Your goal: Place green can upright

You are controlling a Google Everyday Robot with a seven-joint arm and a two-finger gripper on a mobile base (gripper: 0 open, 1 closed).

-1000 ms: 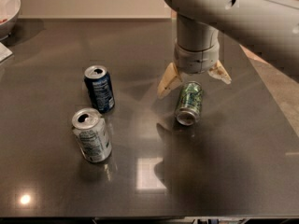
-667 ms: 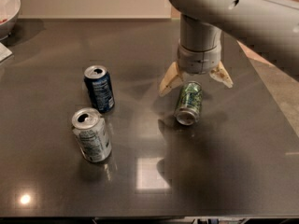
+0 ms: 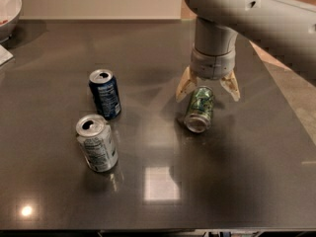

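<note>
The green can (image 3: 200,108) lies on its side on the dark table (image 3: 237,181), right of centre, its silver end facing the front. My gripper (image 3: 208,89) hangs straight above the can's far end, with the pale fingers (image 3: 185,87) spread open on either side of it. The fingers do not hold the can.
A dark blue can (image 3: 104,93) stands upright left of centre. A silver-white can (image 3: 97,142) stands upright in front of it. A white bowl (image 3: 7,10) sits at the back left corner. The table's right edge runs close behind the arm.
The gripper and arm have shifted slightly to the right. The green can lies where it was.
</note>
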